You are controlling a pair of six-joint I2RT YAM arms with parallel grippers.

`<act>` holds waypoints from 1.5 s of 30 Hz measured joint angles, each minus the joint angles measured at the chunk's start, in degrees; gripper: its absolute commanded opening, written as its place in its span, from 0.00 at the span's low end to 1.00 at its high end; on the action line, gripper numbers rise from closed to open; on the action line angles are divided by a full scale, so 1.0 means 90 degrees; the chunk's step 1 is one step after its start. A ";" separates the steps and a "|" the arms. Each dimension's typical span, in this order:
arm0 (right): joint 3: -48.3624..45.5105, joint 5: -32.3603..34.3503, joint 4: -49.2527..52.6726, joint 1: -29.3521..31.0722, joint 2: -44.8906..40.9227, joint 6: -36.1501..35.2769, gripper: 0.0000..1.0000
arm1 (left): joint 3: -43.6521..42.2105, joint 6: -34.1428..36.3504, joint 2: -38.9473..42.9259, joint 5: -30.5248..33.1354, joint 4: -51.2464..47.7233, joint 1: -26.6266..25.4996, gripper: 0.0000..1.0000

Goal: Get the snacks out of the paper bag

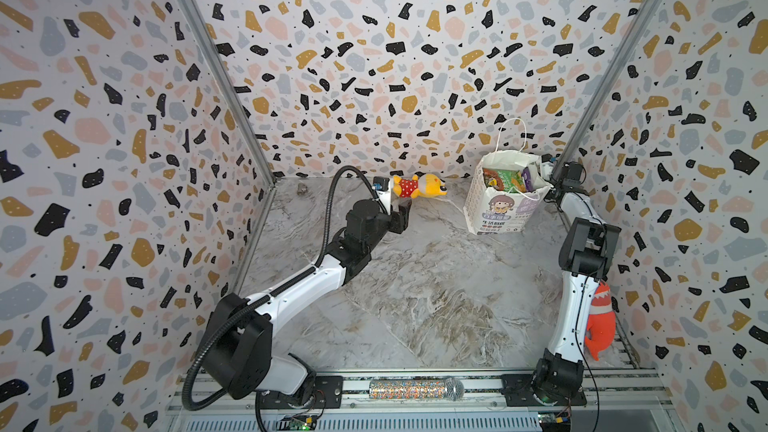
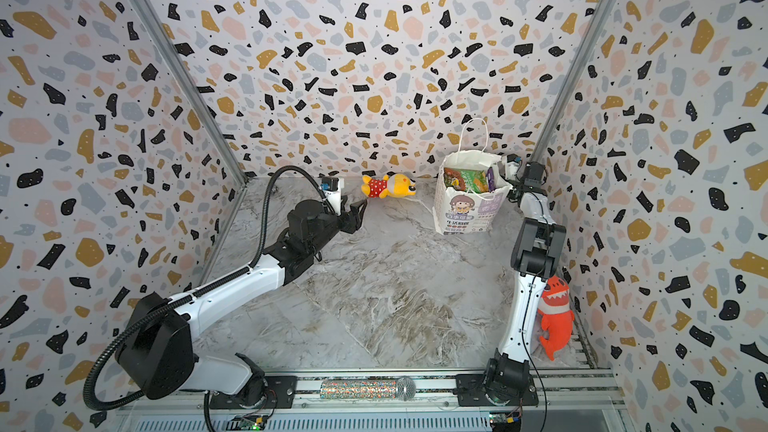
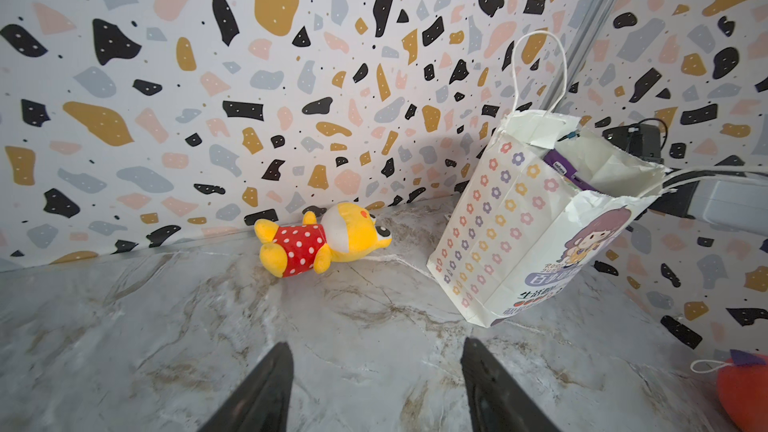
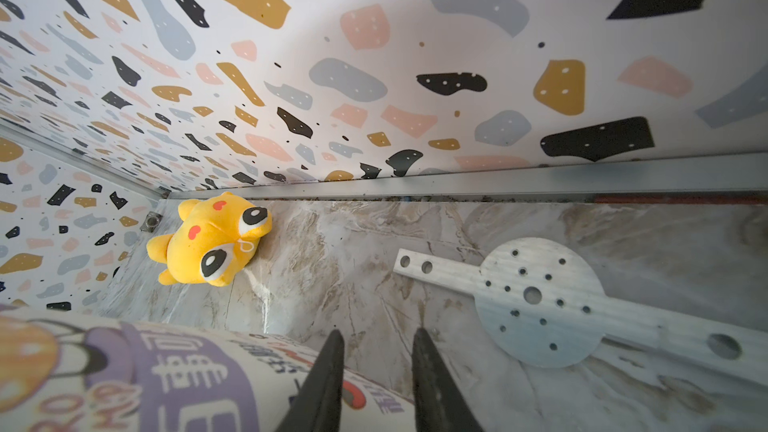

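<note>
The white paper bag stands upright at the back right of the marble table, its mouth open. Snacks show in the mouth: a green packet and a purple packet. Any other packets are hidden inside. My left gripper is open and empty, low over the table to the left of the bag. My right gripper points down along the outside of the bag's right wall. Its jaws are narrowly open, with bare table between the tips.
A yellow plush toy in a red dotted dress lies by the back wall. An orange plush sits behind the right arm. A glittery microphone lies on the front rail. A perforated metal plate lies beside the bag.
</note>
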State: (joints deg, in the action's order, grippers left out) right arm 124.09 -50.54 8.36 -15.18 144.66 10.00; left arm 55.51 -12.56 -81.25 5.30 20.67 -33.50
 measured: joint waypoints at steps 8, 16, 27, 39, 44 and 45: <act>-0.0692 0.0039 -0.0175 0.0223 -0.0452 -0.0403 0.29 | -0.0525 0.0078 0.0381 0.0391 -0.0002 0.0049 0.66; -0.2285 0.0415 -0.0663 0.0702 -0.1460 -0.0270 0.28 | -0.1365 0.0095 0.0933 0.0971 0.0163 0.0121 0.67; -0.4439 0.1195 -0.1749 0.1333 -0.2941 0.0189 0.28 | -0.2871 -0.0233 0.1678 0.1375 0.0284 0.0522 0.67; -0.6261 0.2310 -0.2987 0.2501 -0.3937 0.1299 0.29 | -0.2922 -0.0410 0.1974 0.1416 0.0461 0.0651 0.69; -0.6642 0.2713 -0.3293 0.3077 -0.4177 0.1712 0.30 | -0.2922 -0.0464 0.1955 0.1472 0.0476 0.0687 0.69; -0.6642 0.2766 -0.3320 0.3208 -0.4177 0.1778 0.30 | -0.2922 -0.0466 0.1957 0.1477 0.0474 0.0702 0.69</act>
State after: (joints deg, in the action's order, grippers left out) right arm 64.31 -25.65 -21.52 13.69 107.07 26.00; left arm 29.21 -16.75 -63.64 18.59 24.93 -27.18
